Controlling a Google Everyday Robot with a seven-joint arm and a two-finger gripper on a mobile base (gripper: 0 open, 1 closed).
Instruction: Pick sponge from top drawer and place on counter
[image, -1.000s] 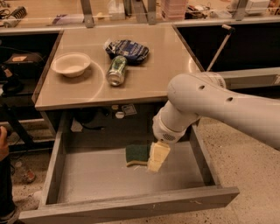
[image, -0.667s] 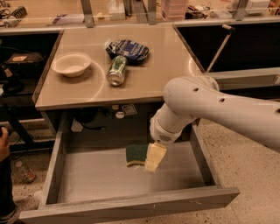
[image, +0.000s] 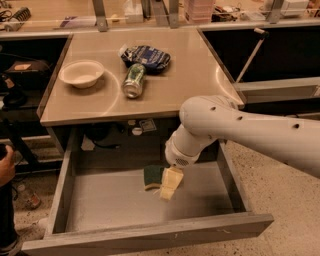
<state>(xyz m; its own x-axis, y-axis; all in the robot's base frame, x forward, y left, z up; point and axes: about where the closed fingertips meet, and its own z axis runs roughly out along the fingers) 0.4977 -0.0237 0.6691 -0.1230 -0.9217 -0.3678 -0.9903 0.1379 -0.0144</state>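
Gripper (image: 170, 183) hangs low in the open top drawer (image: 150, 235) at centre frame, above the right side of the sponge (image: 152, 176). We cannot tell whether it is clamped or apart. We see the white arm (image: 250, 132) extend from the right edge and bend down past the counter (image: 190, 75) front.

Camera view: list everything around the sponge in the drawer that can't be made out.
All in the camera view.
Small green-topped yellow sponge: right side hidden behind the yellow-padded gripper, which hangs inside the wide grey wood-grain top drawer; it is not held.
Gripper: whether clamped or apart cannot be told.
Drawer's back: shadowed under the glossy beige counter.
White robot arm: cut off by the right edge.
Green drink can: label too small to read.
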